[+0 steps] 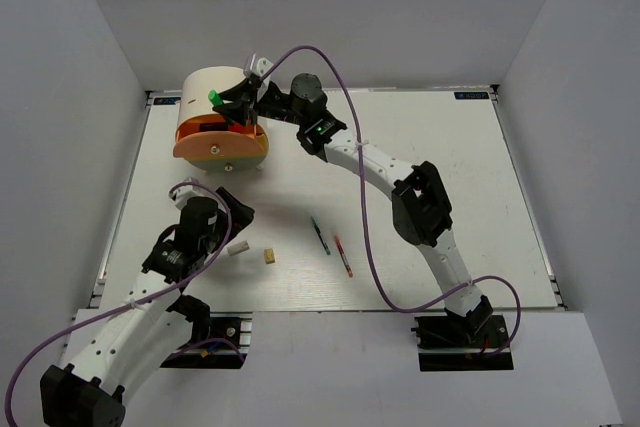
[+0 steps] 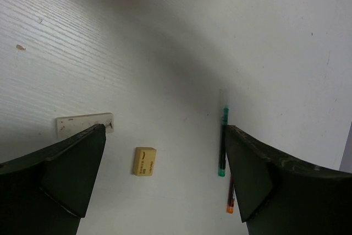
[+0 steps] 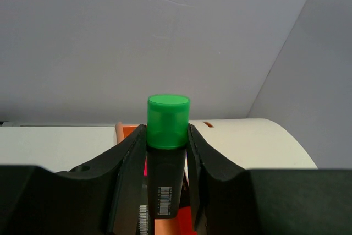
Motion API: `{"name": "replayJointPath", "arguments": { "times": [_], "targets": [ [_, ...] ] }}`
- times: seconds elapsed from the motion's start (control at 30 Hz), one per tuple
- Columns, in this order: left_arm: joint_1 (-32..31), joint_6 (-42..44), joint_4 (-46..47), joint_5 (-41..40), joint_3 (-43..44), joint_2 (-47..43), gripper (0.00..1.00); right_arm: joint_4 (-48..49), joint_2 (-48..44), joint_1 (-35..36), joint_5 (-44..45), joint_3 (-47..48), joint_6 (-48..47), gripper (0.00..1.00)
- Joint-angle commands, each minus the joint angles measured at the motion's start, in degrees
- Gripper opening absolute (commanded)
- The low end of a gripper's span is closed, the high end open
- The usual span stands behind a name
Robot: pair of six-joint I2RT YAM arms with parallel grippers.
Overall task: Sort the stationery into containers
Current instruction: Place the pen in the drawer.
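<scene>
White desk (image 1: 420,147) carries everything. At its far left corner stands the cream drum (image 1: 212,82), with an orange tray (image 1: 196,148) swung out at its front and a yellowish tray (image 1: 240,155) under that. Something dark lies in the orange tray, too small to tell what it is.

Nearer the arm bases, the left tool (image 1: 232,219) hangs over the desk with its jaws spread wide and nothing between them. In the left wrist view the left tool (image 2: 165,130) frames a patch of desk (image 2: 165,37) with the tan block on it. The grey block (image 2: 85,124) lies flat just beside the left finger (image 2: 71,169). The tan block (image 2: 145,160) lies a little to its right, apart from it.

Seen from the top, the grey block (image 1: 238,247) and tan block (image 1: 268,256) sit side by side. Further right lie the green pen (image 1: 320,235) and the red pen (image 1: 343,256), near each other and roughly parallel. The left wrist view shows the green pen (image 2: 223,141) just beside the right finger, with the red pen (image 2: 230,196) partly hidden behind it.

The right arm reaches from its base at the lower right across to the drum, where the right tool (image 1: 240,102) is clamped on a black highlighter (image 1: 215,97). It holds the highlighter above the orange tray. In the right wrist view the right tool (image 3: 166,136) squeezes the highlighter (image 3: 168,120) by its black body. The green cap sticks out past the fingertips, and the drum (image 3: 258,141) lies behind.
</scene>
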Motion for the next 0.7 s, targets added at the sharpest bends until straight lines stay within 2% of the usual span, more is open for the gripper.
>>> {"name": "replayJointPath", "arguments": {
  "times": [0.0,0.13,0.27,0.53,0.67],
  "targets": [
    [0.22,1.06,1.13,1.04,-0.30,0.41,1.00,2.84,0.07,0.39,0.85,1.51,-0.24,0.24],
    [0.22,1.59,1.65,1.04,-0.30,0.42,1.00,2.66,-0.28,0.30,0.67,0.80,-0.50,0.34],
    [0.22,1.59,2.27,1.04,-0.30,0.42,1.00,2.14,-0.54,0.39,0.15,0.10,-0.94,0.39],
    [0.22,1.59,2.80,1.04,0.23,0.94,1.00,1.52,-0.72,0.30,-0.20,-1.13,-1.91,0.42],
    [0.22,1.59,2.27,1.04,0.23,0.33,1.00,1.52,-1.33,0.48,-0.56,-2.18,-2.26,0.46]
  ]
}}
